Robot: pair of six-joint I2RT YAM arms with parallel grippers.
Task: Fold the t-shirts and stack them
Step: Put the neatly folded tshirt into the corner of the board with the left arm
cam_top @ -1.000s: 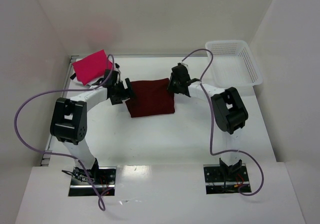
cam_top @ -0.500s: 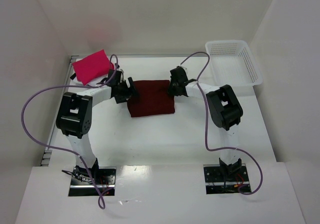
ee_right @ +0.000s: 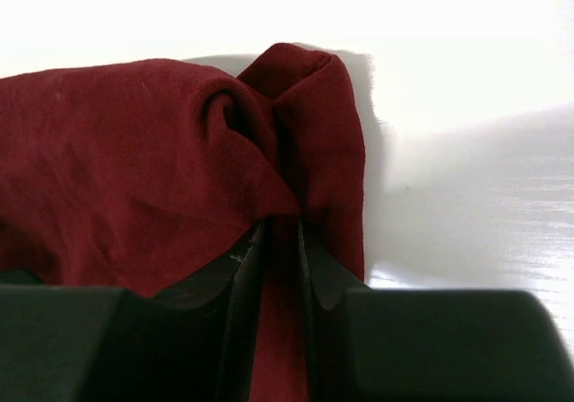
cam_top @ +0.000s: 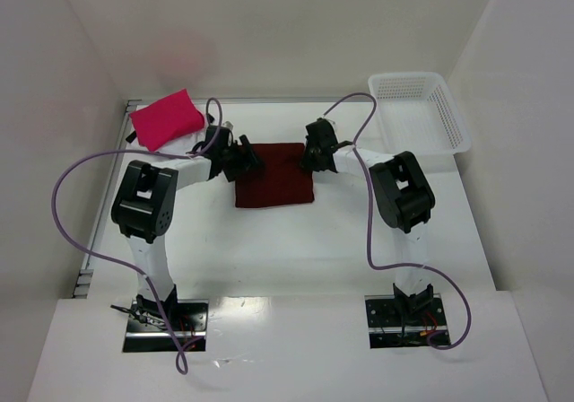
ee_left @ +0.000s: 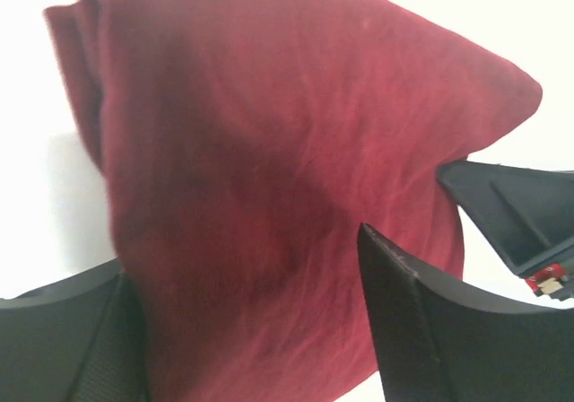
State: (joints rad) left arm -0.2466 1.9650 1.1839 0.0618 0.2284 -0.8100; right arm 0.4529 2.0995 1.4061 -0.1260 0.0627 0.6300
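Surface [cam_top: 359, 240]: white and smooth. Expect cloth to slide on it easily when you drag.
Maroon t-shirt [cam_top: 273, 178]: it lies mid-surface between the two arms, folded to a rough rectangle. Its near edge is flat and the fingers work at its two far corners.
Handling: judge it soft, limp and light. It will sag from any hold, and the folded layers will likely slip over one another if you catch only the top one. Nothing here is fragile.
Right fingers [ee_right: 179, 330]: narrow, pinched on a bunched fold at the shirt's far right corner. The cloth is gathered up into a small peak just above the tips.
Left fingers [ee_left: 430, 330]: wide, one on each side of the far left corner. The cloth bulges up between them but is not clamped.
Where to hold: take the left corner deep enough to trap every layer, matching the right-hand pinch. Two corner holds should carry the edge level, while a shallow bite will probably peel the fold open.
Bright pink t-shirt [cam_top: 166, 121]: folded small at the far left of the surface, well apart from the maroon one, and the likely base for the stack.
Mesh basket [cam_top: 421, 115]: white, at the far right, apart from both shirts.
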